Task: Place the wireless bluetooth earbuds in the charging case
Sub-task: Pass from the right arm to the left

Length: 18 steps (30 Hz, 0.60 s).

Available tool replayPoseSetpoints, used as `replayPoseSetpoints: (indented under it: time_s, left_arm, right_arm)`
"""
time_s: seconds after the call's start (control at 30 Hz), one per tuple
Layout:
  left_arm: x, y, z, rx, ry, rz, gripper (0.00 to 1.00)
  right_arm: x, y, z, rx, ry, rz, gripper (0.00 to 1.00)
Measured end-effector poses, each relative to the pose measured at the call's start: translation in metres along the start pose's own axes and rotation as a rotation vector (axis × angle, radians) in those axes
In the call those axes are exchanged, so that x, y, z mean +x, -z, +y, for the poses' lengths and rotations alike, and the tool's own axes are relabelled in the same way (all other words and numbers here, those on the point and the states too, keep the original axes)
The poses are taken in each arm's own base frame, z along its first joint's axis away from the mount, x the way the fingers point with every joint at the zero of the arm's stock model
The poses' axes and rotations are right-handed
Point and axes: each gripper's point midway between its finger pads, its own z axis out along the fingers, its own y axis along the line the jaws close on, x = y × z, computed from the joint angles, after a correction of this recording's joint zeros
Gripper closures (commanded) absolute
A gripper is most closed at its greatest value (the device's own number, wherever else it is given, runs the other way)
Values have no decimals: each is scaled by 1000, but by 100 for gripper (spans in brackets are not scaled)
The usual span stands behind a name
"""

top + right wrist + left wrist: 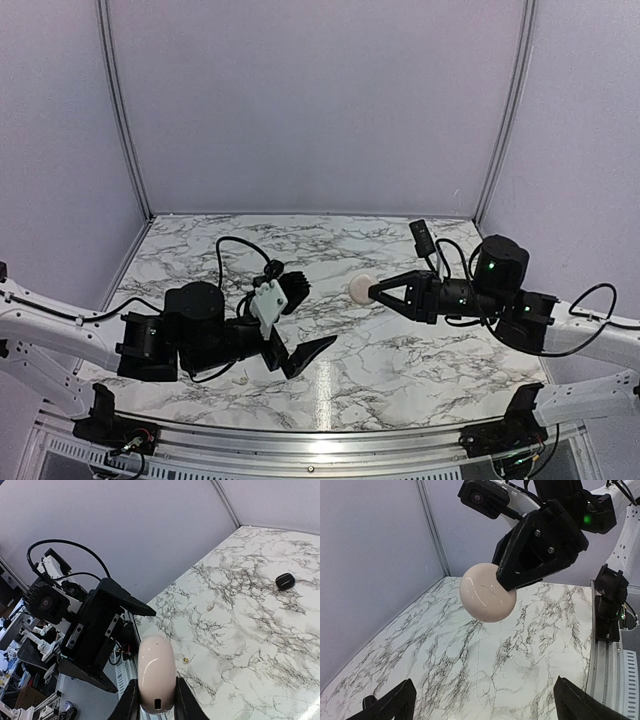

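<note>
The cream-white charging case (360,289) hangs above the marble table, pinched between the fingers of my right gripper (374,293). In the right wrist view the case (156,672) stands on edge in that gripper (156,700), lid shut, with a small port hole facing the camera. The left wrist view shows the case (485,599) ahead of and above my left gripper (487,705). That gripper is wide open and empty, and it sits left of the case in the top view (306,356). I cannot make out the black earbuds.
A small black rounded object (285,581) lies on the marble table (250,630) toward the back. Two tiny pale specks (210,607) (185,660) lie on the marble nearer the case. Grey walls close off the back and both sides.
</note>
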Motion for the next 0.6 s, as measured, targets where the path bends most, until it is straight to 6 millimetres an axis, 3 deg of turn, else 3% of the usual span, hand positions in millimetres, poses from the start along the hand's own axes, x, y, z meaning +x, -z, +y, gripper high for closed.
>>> replayPoseSetpoints:
  time_s: [0.27, 0.6]
  left_arm:
    - [11, -39, -18, -70, -107, 42, 2]
    - [-3, -54, -14, -142, -180, 22, 21]
  right_arm:
    - [7, 0, -7, 40, -43, -11, 86]
    - [16, -5, -3, 47, -58, -16, 86]
